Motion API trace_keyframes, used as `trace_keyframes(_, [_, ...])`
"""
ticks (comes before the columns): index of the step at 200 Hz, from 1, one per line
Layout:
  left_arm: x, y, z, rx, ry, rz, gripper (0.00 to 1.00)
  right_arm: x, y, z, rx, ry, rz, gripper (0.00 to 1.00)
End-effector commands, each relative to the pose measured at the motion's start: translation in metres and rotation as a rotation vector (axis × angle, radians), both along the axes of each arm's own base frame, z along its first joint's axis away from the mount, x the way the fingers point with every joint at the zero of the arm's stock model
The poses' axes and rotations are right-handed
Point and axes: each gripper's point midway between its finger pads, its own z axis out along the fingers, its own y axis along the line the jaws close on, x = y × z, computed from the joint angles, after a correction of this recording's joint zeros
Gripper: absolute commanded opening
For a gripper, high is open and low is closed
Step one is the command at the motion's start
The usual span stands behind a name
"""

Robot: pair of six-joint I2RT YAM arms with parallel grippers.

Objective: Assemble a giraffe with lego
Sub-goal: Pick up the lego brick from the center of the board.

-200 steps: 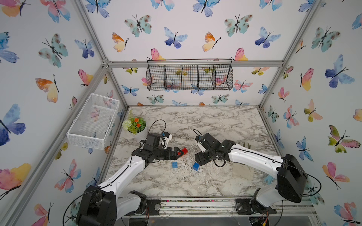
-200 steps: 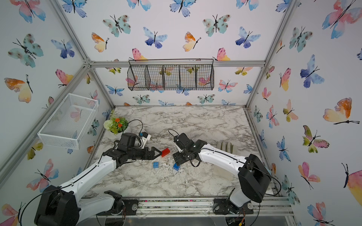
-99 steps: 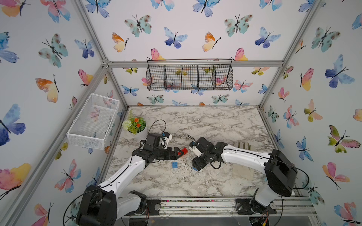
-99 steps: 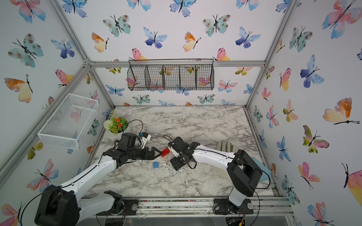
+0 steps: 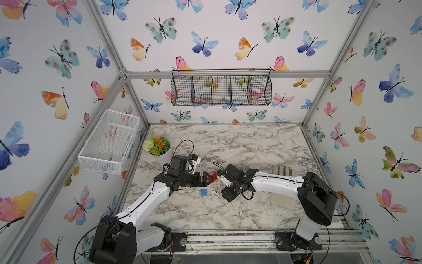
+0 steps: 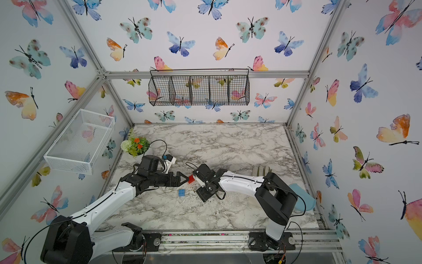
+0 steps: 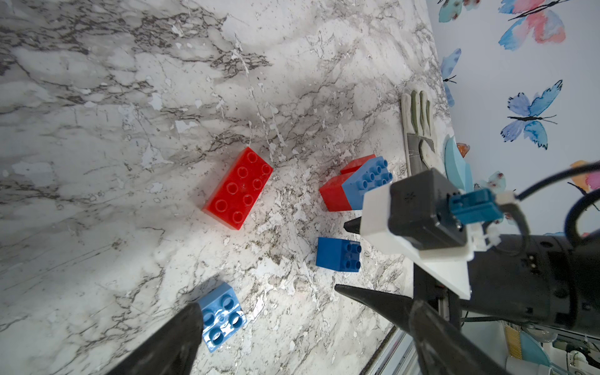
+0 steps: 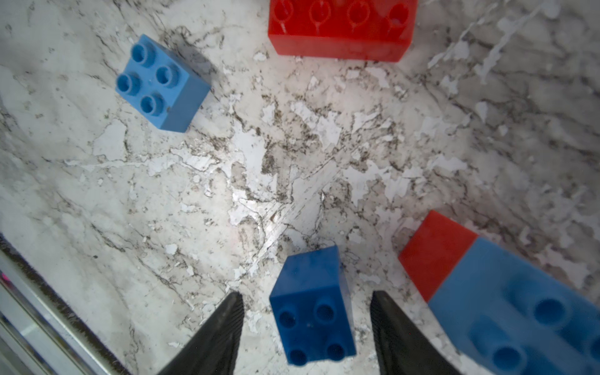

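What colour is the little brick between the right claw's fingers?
Dark blue, clearest in the right wrist view.

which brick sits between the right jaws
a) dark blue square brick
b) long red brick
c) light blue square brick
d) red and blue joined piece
a: in the right wrist view the dark blue square brick lies on the table between the two jaws, gaps on both sides, not yet gripped.

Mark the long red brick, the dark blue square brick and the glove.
long red brick (image 7: pixel 238 188), left wrist view, studded top.
dark blue square brick (image 8: pixel 311 311), right wrist view, studded face.
glove (image 7: pixel 417 130), left wrist view, palm.
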Motion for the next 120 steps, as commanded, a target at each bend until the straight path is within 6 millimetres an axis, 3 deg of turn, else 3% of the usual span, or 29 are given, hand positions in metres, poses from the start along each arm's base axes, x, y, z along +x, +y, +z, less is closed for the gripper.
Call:
trace_keyframes(1, [-0.0006, -0.0031, 0.0054, 0.0, -0.015, -0.022, 0.98, -0.0018, -0.0036, -0.0092, -0.029, -0.01, -0.002, 0.64])
trace_keyframes(120, [-0.0002, -0.0025, 0.0064, 0.002, -0.021, -0.019, 0.98, -0.0031, -0.0132, -0.0176, -0.091, -0.02, -0.017, 0.46])
